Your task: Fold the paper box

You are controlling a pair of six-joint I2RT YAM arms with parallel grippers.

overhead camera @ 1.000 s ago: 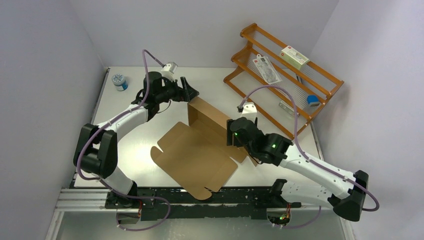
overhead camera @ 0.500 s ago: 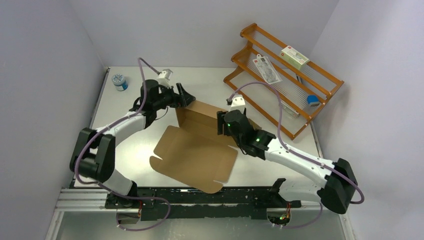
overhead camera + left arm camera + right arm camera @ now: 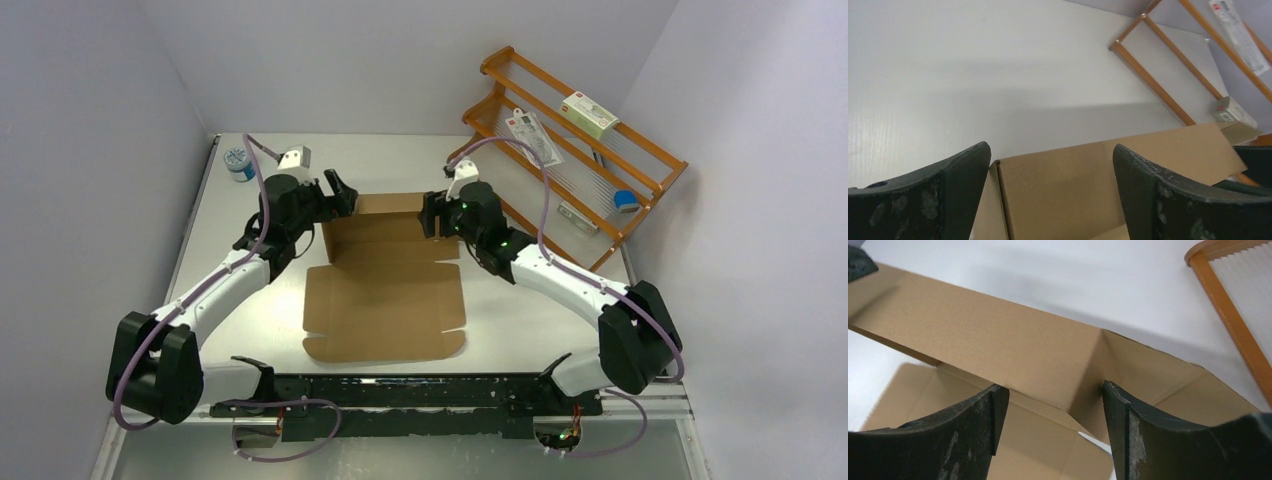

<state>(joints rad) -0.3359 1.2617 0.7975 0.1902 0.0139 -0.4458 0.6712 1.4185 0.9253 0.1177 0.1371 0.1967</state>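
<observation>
The paper box [image 3: 385, 300] is laid on the white table [image 3: 400, 160], left of the orange rack [image 3: 640, 142], within pale walls [image 3: 400, 60]. The left gripper [image 3: 338, 192] and right gripper [image 3: 431, 215] are spread and empty; the box's raised wall is seen between the two grippers.

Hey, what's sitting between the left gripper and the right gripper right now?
The raised back panel of the paper box spans the gap between the left gripper and right gripper, clearest in the top view.

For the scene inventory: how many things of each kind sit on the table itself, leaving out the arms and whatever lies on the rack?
Brown cardboard box: 1
Orange wooden rack: 1
Small round tub: 1
Total: 3
</observation>
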